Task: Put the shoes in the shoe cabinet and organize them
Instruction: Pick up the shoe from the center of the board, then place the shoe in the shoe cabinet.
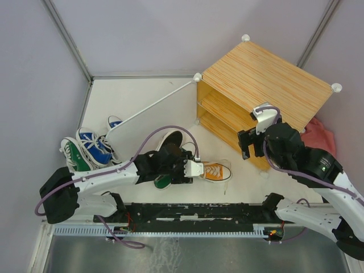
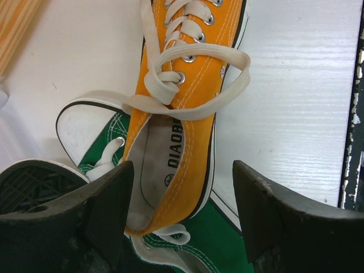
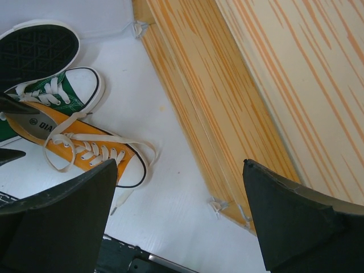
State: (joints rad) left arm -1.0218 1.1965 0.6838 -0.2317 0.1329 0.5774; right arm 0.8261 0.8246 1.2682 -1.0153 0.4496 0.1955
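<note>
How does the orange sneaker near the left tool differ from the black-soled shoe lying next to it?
The orange sneaker sits upright with its laces and opening facing up, while the black-soled shoe is turned over with its tread showing. The orange sneaker lies inside the open left tool; the black-soled shoe lies outside it. The orange sneaker's heel rests over a green sneaker; the black-soled shoe lies beside that one. Both have white rubber edging.

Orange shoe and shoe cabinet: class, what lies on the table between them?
Nothing: the stretch between the orange shoe and the shoe cabinet is bare white table, as the right wrist view shows.
</note>
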